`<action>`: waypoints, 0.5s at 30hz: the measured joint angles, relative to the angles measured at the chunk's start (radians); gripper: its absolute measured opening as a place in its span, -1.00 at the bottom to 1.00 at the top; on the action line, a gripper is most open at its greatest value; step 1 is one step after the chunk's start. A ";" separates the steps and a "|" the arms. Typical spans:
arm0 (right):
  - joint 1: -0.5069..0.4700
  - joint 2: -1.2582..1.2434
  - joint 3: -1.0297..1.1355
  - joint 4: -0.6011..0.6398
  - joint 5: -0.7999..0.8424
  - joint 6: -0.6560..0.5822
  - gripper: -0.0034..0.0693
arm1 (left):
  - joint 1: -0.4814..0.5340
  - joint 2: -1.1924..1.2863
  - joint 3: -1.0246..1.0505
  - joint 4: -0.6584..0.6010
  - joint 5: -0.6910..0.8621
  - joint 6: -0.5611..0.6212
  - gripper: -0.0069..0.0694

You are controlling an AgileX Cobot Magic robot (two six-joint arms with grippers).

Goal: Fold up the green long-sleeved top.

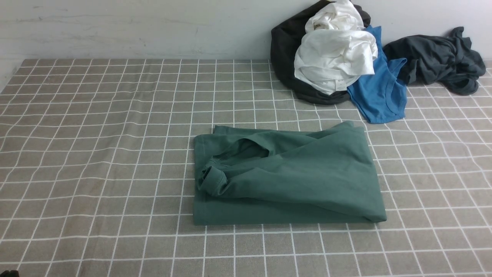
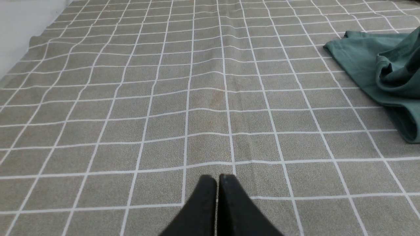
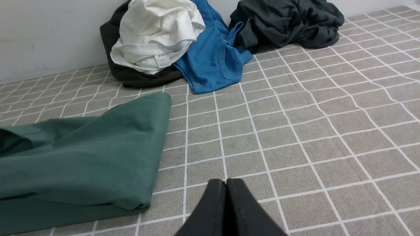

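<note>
Green top (image 1: 288, 177) lies mid-bench, folded to a rough rectangle, cuffed sleeve doubled across the upper layer, slack creases. Left fingers (image 2: 217, 183) clenched, empty, over bare bench (image 1: 96, 154). Right fingers (image 3: 226, 188) clenched, empty, beside the top.

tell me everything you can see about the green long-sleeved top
The green long-sleeved top is dark green, soft matte cotton-looking fabric, folded into a rough rectangle lying flat on the checked tablecloth. A sleeve lies across the top layer, its cuff bunched near the robot's left edge. The upper layers are creased and slightly puffed. Neither gripper touches it; it lies apart from the clothes pile behind.
</note>
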 joint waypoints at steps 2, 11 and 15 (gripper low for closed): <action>0.000 0.000 0.000 0.000 0.000 0.000 -0.94 | 0.000 0.000 0.000 0.000 0.000 0.000 -0.84; 0.000 0.000 0.000 0.000 0.000 0.000 -0.94 | 0.000 0.000 0.000 0.000 0.000 0.000 -0.84; 0.000 0.000 0.000 0.000 0.000 0.000 -0.94 | 0.000 0.000 0.000 0.000 0.000 0.000 -0.84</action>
